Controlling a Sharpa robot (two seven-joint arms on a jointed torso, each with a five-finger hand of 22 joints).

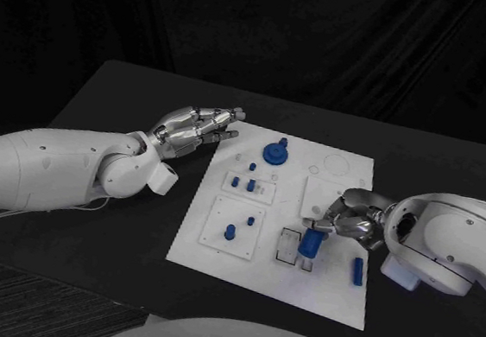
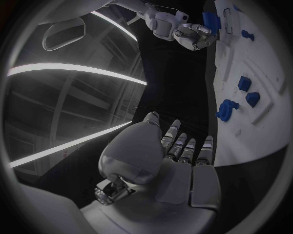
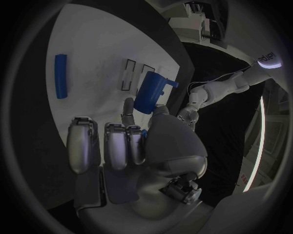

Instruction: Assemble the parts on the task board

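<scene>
White task board (image 1: 325, 294) lies on the black table (image 1: 117, 95), seemingly flat.

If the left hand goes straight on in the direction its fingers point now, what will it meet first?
Probably the round blue part at the far end of the task board. The left hand points that way, but its height above the board is unclear.

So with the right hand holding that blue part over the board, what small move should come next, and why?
Probably lower the blue part into the dark-outlined slot just beneath it. The right hand pinches the part close above the task board, while the left hand rests open at the board's far left edge, holding nothing.
</scene>
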